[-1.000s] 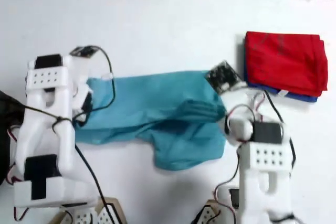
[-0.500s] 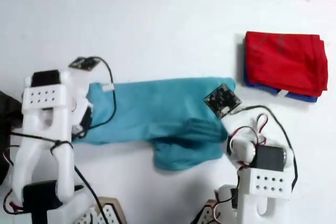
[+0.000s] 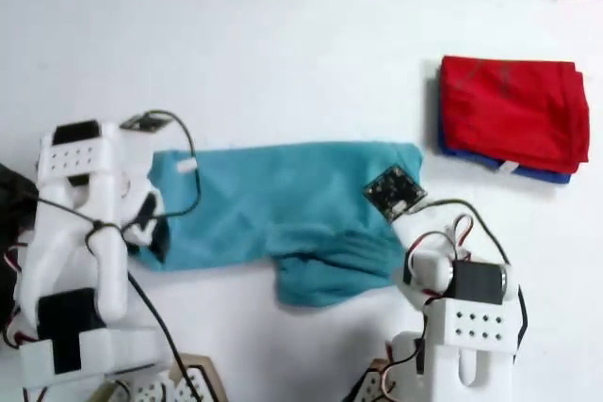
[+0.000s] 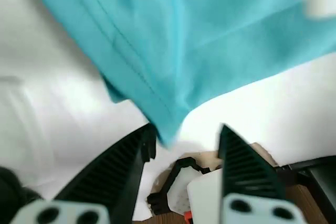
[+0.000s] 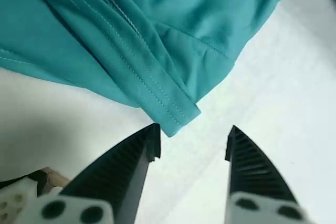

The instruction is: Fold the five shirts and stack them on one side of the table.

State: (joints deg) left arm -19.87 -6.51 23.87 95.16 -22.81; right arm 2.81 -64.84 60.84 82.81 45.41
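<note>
- The white desk [image 3: 283, 63] carries all the cloth and both arms.
- The teal shirt [image 3: 283, 204] lies spread across the middle of the desk between the two arms. It forms a long band, with a bunched flap hanging off its near edge toward the right side.
- The left arm [image 3: 80, 223] stands at the teal shirt's left end, its wrist over the cloth's edge.
- The right arm [image 3: 466, 313] stands at the near right, its wrist over the shirt's right end.
- The red shirt [image 3: 509, 110] lies folded at the right side of the desk, apart from the teal one. It sits on top of a folded blue shirt [image 3: 471, 155], whose edge shows along the near side.
- The left jaws are spread wide and grip nothing. In the left wrist view a folded corner of the teal shirt [image 4: 199, 35] points into the gap, close to one tip, lying loose.
- The right jaws are also spread wide with nothing between them. In the right wrist view the stitched hem corner of the teal shirt [image 5: 157, 14] lies on the desk just ahead of the gap, between the two tips and unclamped.
</note>
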